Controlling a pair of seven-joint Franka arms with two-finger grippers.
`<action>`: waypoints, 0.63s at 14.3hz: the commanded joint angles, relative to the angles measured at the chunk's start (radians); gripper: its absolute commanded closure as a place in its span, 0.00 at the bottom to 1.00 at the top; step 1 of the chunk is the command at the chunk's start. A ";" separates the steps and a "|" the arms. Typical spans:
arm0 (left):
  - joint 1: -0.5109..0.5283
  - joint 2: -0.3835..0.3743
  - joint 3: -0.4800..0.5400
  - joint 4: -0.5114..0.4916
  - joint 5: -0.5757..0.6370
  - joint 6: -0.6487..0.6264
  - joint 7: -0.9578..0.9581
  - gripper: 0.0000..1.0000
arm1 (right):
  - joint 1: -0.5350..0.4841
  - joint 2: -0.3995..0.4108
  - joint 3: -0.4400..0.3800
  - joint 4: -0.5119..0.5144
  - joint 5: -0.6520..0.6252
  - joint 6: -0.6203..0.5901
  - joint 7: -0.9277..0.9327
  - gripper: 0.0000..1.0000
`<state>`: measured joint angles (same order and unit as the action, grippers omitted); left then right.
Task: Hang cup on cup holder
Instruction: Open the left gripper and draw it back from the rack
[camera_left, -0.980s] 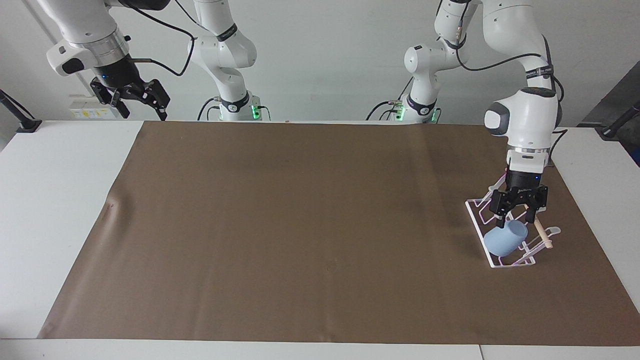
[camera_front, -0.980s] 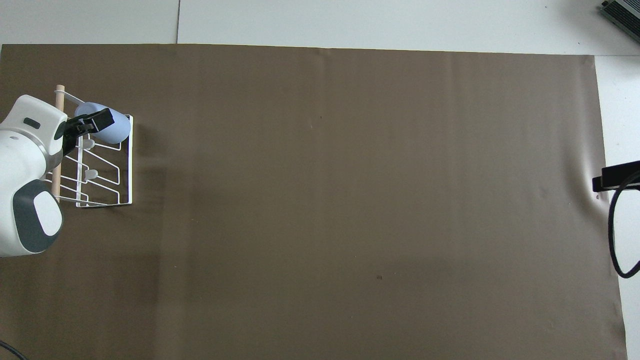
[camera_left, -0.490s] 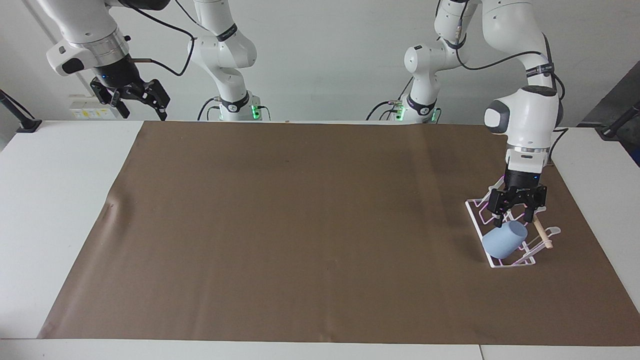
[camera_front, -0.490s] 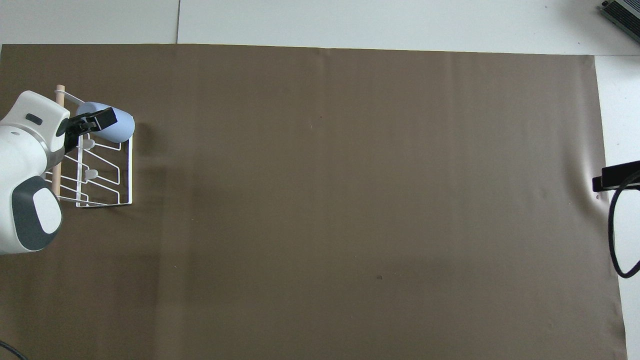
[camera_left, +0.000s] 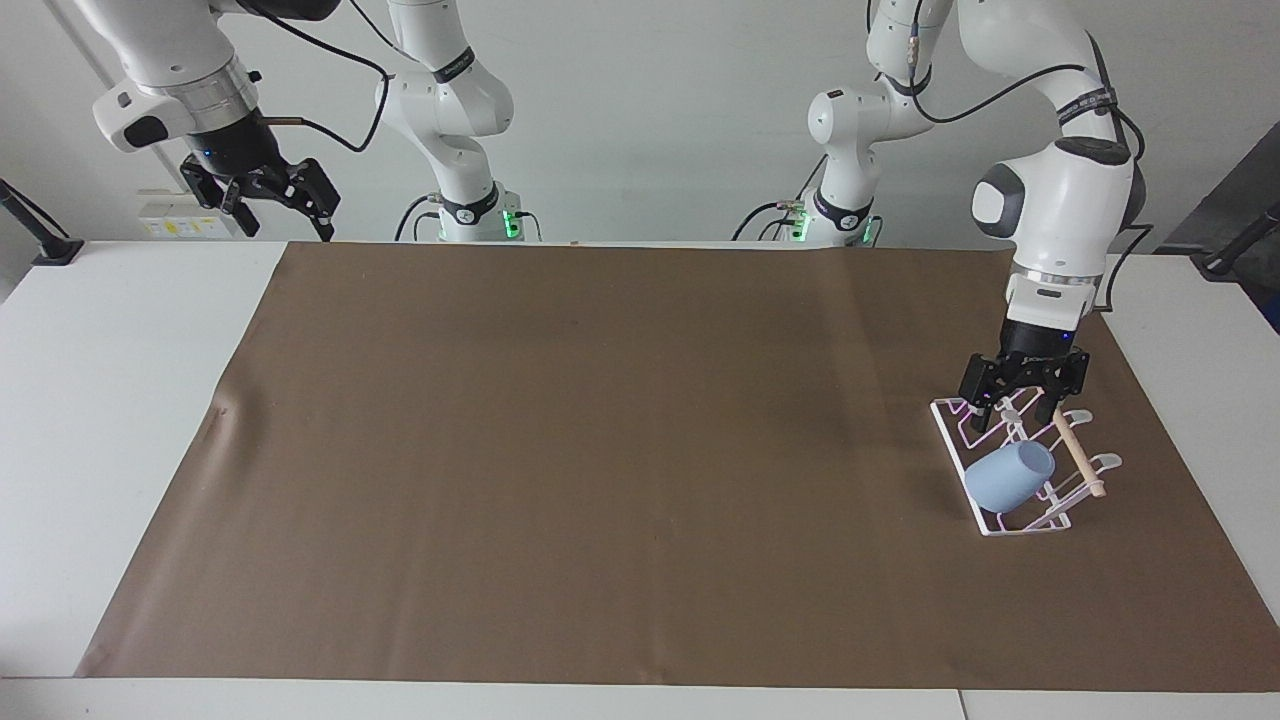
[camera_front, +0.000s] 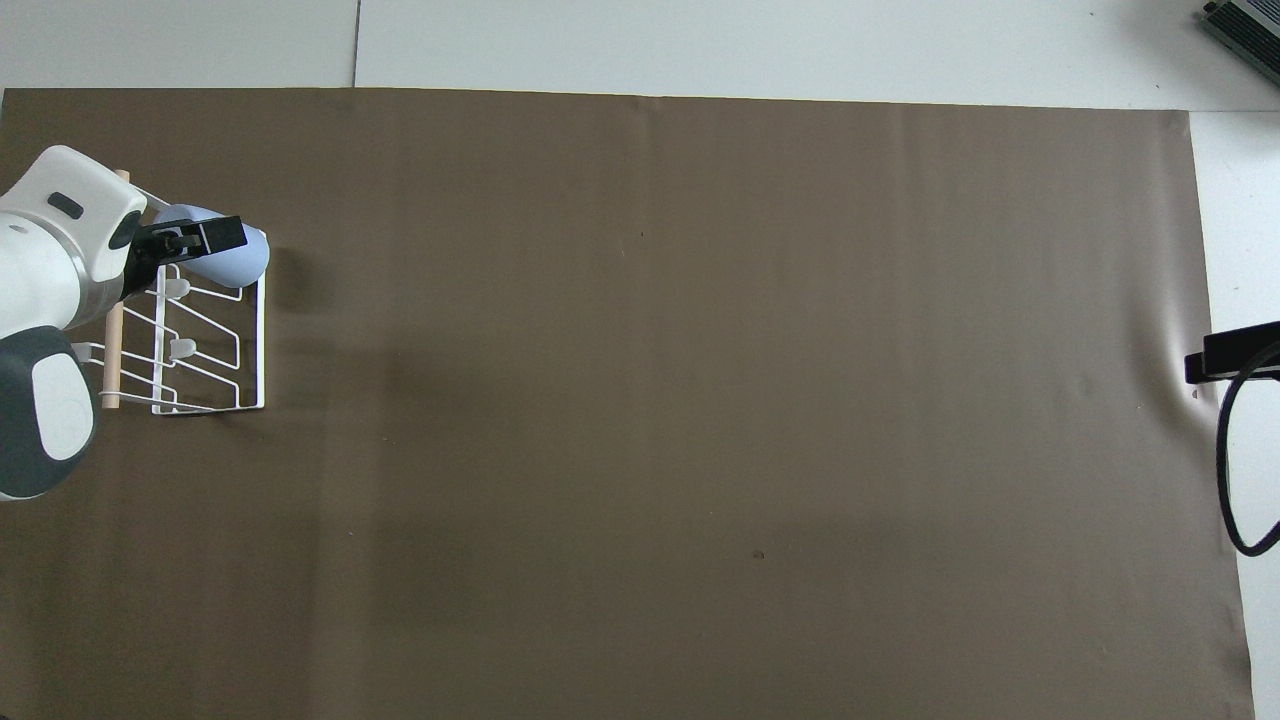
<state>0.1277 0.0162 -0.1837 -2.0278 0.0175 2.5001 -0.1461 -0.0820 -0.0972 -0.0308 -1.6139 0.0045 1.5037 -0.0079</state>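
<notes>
the cup (camera_left: 1008, 477) hangs tilted on the cup holder (camera_left: 1030, 525) near the brown mat's (camera_left: 600, 450) edge; my left gripper (camera_left: 1016, 405) (fingers wide, empty) hovers above; the right gripper (camera_left: 262, 205), also wide, waits. done, i judge.

A brown mat (camera_left: 600, 450) covers the white table (camera_left: 120, 400) before a pale wall (camera_left: 650, 120).

Light-blue cup (camera_left: 1009, 478) (camera_front: 232, 262): plain, no handle, tilted on a slanted prong of the cup holder (camera_left: 1000, 523) (camera_front: 258, 345). Holder: white wire rack, rectangular base, wooden dowel across top; sits on brown mat at the left arm's end of the table.
</notes>
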 joint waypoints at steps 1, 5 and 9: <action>-0.042 -0.030 0.009 0.089 0.022 -0.201 0.008 0.00 | -0.005 -0.025 0.000 -0.032 0.015 0.026 0.017 0.00; -0.079 -0.068 0.004 0.145 0.022 -0.374 0.014 0.00 | -0.005 -0.025 0.000 -0.035 0.015 0.026 0.017 0.00; -0.079 -0.087 -0.016 0.213 0.021 -0.515 0.049 0.00 | -0.005 -0.025 0.000 -0.035 0.015 0.026 0.016 0.00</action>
<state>0.0559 -0.0631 -0.1975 -1.8629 0.0178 2.0708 -0.1205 -0.0820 -0.0973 -0.0308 -1.6149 0.0045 1.5037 -0.0079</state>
